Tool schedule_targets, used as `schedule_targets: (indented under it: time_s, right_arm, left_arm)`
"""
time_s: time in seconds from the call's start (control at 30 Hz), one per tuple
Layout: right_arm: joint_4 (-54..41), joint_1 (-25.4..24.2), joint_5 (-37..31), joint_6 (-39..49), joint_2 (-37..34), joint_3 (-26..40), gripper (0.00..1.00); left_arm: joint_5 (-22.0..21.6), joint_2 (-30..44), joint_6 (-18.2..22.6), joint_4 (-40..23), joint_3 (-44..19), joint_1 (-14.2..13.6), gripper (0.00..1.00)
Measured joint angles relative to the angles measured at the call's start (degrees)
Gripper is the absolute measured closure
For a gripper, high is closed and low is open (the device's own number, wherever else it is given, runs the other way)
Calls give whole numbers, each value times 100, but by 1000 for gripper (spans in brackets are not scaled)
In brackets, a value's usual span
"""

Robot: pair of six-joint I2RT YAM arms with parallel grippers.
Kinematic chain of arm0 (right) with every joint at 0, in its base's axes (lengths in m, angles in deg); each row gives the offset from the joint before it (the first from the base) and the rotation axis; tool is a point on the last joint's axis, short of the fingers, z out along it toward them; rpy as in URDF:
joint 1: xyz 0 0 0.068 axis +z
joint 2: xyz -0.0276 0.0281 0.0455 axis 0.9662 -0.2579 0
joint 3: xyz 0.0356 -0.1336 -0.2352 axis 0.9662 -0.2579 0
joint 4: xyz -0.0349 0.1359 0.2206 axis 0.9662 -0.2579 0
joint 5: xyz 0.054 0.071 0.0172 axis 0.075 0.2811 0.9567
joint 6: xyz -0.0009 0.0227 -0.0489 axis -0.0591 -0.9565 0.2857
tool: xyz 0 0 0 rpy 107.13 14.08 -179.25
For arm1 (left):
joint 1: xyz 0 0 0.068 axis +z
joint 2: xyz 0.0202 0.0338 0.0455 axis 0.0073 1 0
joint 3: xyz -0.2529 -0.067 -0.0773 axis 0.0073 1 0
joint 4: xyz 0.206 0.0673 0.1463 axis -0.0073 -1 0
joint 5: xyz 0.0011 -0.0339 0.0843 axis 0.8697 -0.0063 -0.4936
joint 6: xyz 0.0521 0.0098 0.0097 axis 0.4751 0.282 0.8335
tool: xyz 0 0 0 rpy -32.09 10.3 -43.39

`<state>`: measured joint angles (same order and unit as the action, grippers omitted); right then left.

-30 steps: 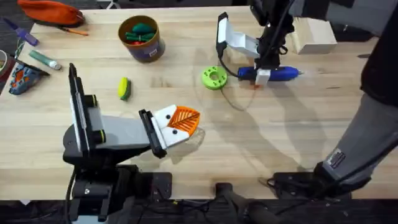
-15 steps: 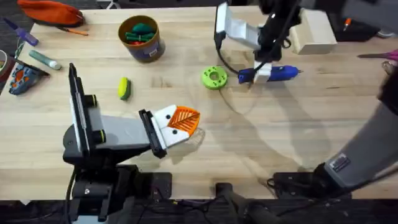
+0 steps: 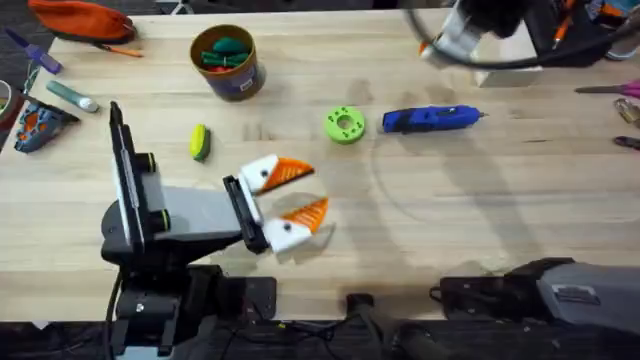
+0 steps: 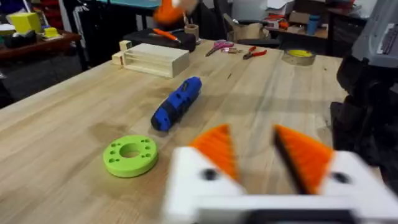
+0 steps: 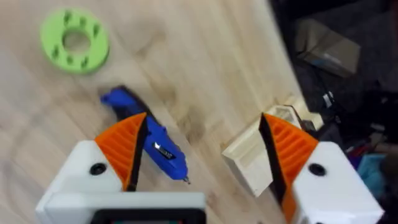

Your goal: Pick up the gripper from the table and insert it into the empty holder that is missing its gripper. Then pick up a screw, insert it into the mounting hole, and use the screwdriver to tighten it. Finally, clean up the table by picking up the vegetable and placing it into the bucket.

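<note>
The blue screwdriver lies on the table at the right middle, also seen as the screwdriver and the screwdriver. My left gripper rests low near the front centre, open and empty, its orange pads spread. High over the back right, my right gripper is a blur; its wrist view shows the right gripper open and empty above the screwdriver. The yellow-green vegetable lies left of centre. Behind it stands the tan bucket. The loose gripper, the holder and a screw are out of view.
A green round disc with holes lies just left of the screwdriver. A pale wooden rack stands at the back right. An orange pouch and small tools lie at the back left, with scissors and pliers at the right edge.
My right gripper has risen from the screwdriver and swung up toward the back right, leaving the screwdriver lying on the table. My left gripper has opened.
</note>
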<state>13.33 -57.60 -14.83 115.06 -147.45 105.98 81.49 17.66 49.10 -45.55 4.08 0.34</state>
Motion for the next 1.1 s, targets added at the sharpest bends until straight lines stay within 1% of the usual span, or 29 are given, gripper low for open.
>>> schedule_targets:
  time_s: [0.07, 0.1, 0.13, 0.3, 0.4, 0.47, 0.5, 0.53, 0.6, 0.73, 0.83, 0.93, 1.03, 1.1]
  right_arm:
    - [-13, 0, 18, -485, 362, 0, 11]
    - [-26, 0, 29, -752, 539, 0, 11]
    - [-33, 0, 33, -1014, 706, 0, 10]
    - [-143, 0, 46, -2312, 1370, 0, 10]
    - [-424, 0, 54, -3020, 1648, 0, 11]
    - [-687, 0, 54, -3397, 1790, 0, 11]
    - [-837, 0, 54, -3548, 1856, 0, 11]
    - [-1131, 0, 55, -3895, 2027, -11, 11]
    - [-1108, 0, 57, -4071, 2165, -114, 11]
    - [-897, 0, 57, -4398, 2648, -746, 11]
    - [-668, 0, 59, -4625, 3050, -1432, 11]
    - [-502, 0, 63, -4854, 3378, -2133, 11]
    - [-473, 0, 74, -5055, 3625, -2776, 11]
    - [-460, 0, 74, -5167, 3710, -3067, 11]
  left_arm:
    - [-2, 0, 0, -1, 0, 0, 169]
    - [1, 0, -20, -1, 0, 0, 53]
    - [-2, 0, -20, -1, 0, 0, 24]
    - [-2, 0, -18, 1, 0, 0, 13]
    - [-7, 0, -20, 5, 0, 0, 15]
    - [-8, 0, -103, 21, 0, 0, 15]
    - [-25, 0, -228, 39, 0, 0, 16]
    - [-190, 2, -639, 154, 4, 0, 15]
    - [-288, 0, -830, 272, 7, 0, 15]
    - [-416, 0, -1034, 274, -6, 34, 16]
    - [-476, 0, -1098, 270, -102, 110, 15]
    - [-477, 0, -1118, 205, -326, 192, 15]
    - [-492, 0, -1048, -148, -612, 284, 15]
    - [-580, 19, -928, -492, -810, 343, 15]
